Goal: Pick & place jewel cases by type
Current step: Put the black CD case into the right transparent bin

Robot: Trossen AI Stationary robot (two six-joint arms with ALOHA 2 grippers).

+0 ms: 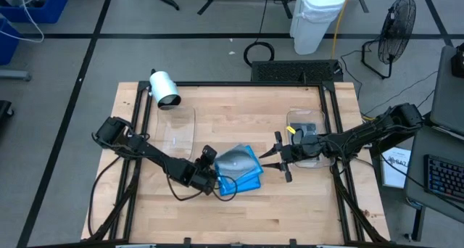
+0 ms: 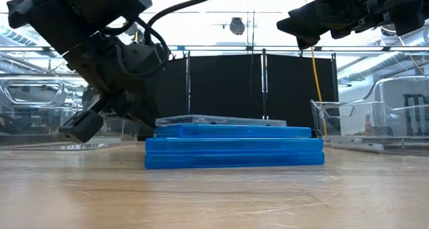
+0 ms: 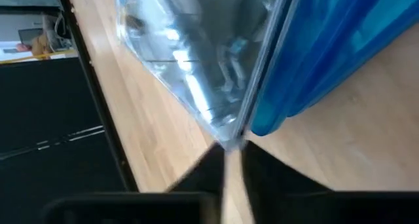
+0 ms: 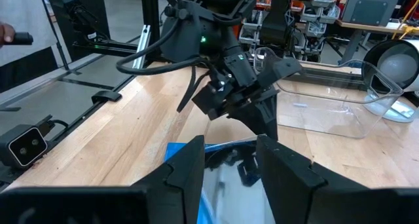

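Jewel cases (image 1: 239, 172) sit stacked mid-frame in the high view, clear one (image 2: 221, 121) atop the blue ones, thin, stiff, slick and probably crack-prone, so pinch an edge like the left gripper (image 1: 211, 177) nipping the clear corner, right gripper (image 1: 278, 158) open nearby.
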